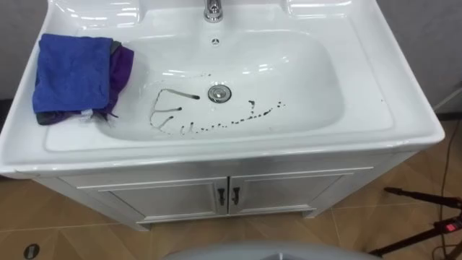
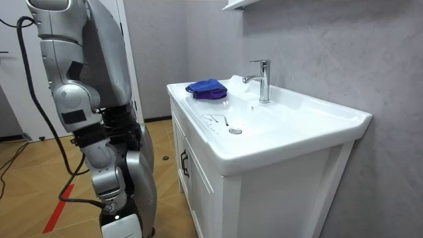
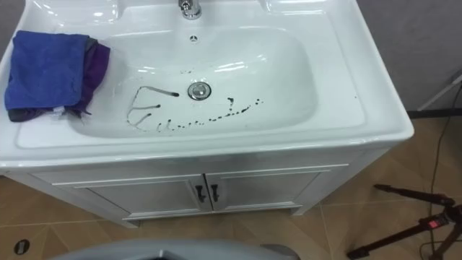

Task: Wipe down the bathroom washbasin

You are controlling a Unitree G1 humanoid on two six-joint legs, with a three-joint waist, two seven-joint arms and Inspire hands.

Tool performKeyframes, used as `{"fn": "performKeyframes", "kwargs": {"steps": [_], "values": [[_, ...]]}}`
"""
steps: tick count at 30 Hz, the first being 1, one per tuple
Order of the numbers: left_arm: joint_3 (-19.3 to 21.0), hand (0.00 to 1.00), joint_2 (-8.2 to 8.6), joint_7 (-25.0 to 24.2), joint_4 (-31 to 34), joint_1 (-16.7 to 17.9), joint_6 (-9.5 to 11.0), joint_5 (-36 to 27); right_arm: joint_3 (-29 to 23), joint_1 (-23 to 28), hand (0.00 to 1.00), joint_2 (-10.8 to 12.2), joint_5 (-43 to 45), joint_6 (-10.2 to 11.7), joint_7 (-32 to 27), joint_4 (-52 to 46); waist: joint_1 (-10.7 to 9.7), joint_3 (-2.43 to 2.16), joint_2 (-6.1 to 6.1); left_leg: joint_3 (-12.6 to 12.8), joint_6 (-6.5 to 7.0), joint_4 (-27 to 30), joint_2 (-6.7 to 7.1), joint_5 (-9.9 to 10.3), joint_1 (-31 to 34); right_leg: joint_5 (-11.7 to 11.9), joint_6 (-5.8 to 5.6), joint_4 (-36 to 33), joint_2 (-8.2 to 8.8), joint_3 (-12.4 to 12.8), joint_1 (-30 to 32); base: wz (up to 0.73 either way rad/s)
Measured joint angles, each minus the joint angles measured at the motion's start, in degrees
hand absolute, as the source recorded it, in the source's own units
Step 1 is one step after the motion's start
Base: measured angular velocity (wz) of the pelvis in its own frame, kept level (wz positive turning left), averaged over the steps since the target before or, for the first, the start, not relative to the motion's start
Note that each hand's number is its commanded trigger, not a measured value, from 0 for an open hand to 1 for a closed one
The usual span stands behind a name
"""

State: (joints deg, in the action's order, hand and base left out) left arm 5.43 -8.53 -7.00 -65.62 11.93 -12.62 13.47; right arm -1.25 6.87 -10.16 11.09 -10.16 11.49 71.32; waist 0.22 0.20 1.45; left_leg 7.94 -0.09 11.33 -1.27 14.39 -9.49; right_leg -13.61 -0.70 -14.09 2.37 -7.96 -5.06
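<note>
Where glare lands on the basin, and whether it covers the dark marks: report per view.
Left eye view: pale glare streaks on the basin behind the drain; the dark marks lie clear of them. Right eye view: same streaks, marks readable. Room view: soft even light, a sheen on the faucet.

**No legible writing**

Nothing here can be read as a word, number or sign. The dark marks (image 1: 209, 124) on the bottom of the basin (image 1: 317, 108) are loose strokes and dots, not letters. A small pale tag (image 1: 86, 113) sits at the near edge of the blue cloth (image 1: 72, 72); any print on it is too small to tell. A round dark disc (image 1: 30, 250) on the wooden floor (image 1: 43, 217) may carry a mark, but it is unreadable.
</note>
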Motion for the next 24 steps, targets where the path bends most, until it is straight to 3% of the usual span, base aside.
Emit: {"fn": "performKeyframes", "kwargs": {"steps": [7,24], "values": [[-0.04,0.00,-0.01,0.00,0.03,-0.12,-0.25,0.14,0.05,-0.01,0.00,0.07,0.32,-1.23,0.96,-0.03,-0.04,0.04,-0.11,-0.06,0.00,-0.06,0.00,0.00,0.19,0.00,0.00,0.15,0.00,-0.07,-0.02,0.00],[0.17,0.00,-0.06,1.31,-0.01,-0.02,-0.66,0.21,0.01,-0.03,0.00,0.17,0.34,-1.18,1.68,-0.01,0.11,0.17,0.09,-0.21,0.00,-0.04,0.01,0.00,0.06,-0.01,0.00,0.30,-0.07,-0.06,-0.05,0.00]]}}
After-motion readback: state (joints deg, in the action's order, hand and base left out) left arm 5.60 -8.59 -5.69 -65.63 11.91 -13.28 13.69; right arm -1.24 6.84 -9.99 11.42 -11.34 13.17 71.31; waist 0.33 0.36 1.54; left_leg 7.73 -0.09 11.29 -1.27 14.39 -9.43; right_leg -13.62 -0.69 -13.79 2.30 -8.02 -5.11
